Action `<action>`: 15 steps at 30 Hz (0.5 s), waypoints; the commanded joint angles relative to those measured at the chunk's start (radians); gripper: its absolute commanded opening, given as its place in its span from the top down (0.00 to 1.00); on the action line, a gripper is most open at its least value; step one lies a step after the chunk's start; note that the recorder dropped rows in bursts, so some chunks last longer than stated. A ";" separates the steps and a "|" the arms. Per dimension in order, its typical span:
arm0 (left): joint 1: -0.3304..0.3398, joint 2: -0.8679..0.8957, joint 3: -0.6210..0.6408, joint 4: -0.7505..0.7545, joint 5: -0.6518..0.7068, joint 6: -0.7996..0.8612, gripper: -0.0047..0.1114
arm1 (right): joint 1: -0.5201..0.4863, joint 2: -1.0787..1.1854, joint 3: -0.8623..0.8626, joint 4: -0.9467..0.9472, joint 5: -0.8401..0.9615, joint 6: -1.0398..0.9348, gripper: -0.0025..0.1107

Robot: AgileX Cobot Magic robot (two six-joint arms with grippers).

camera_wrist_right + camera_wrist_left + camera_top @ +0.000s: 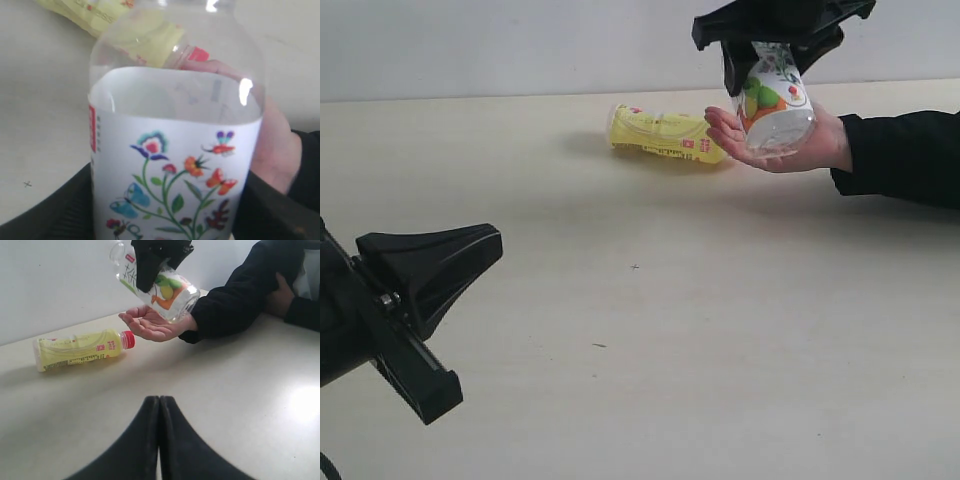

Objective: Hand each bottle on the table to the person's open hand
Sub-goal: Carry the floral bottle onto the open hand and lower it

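My right gripper point(772, 60) is shut on the bottle with the white floral-and-fruit label point(775, 100), bottom end down. It hangs over the person's open hand point(790, 150), its clear bottom at the palm. In the right wrist view the floral bottle point(175, 165) fills the space between both fingers, with the hand point(272, 145) behind it. In the left wrist view the same bottle point(167, 287) sits tilted above the palm point(152, 325). A yellow bottle with a red cap point(665, 135) lies on its side on the table point(640, 330), beside the fingertips. My left gripper point(159, 399) is shut and empty, low at the near left point(450, 270).
The person's black sleeve point(905, 155) stretches in from the right edge. A second arm in black point(280, 285) rests at the table's far corner in the left wrist view. A pale wall point(520, 45) runs behind the table.
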 commanded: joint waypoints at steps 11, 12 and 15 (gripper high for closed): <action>-0.001 -0.005 0.003 -0.003 -0.002 0.004 0.95 | -0.031 0.103 -0.012 -0.091 -0.002 -0.001 0.98; -0.001 -0.005 0.003 -0.003 -0.002 0.004 0.95 | -0.031 0.105 -0.012 -0.091 -0.002 -0.001 0.97; -0.001 -0.005 0.003 -0.003 -0.002 0.004 0.95 | -0.031 0.117 -0.012 -0.092 -0.002 -0.001 0.87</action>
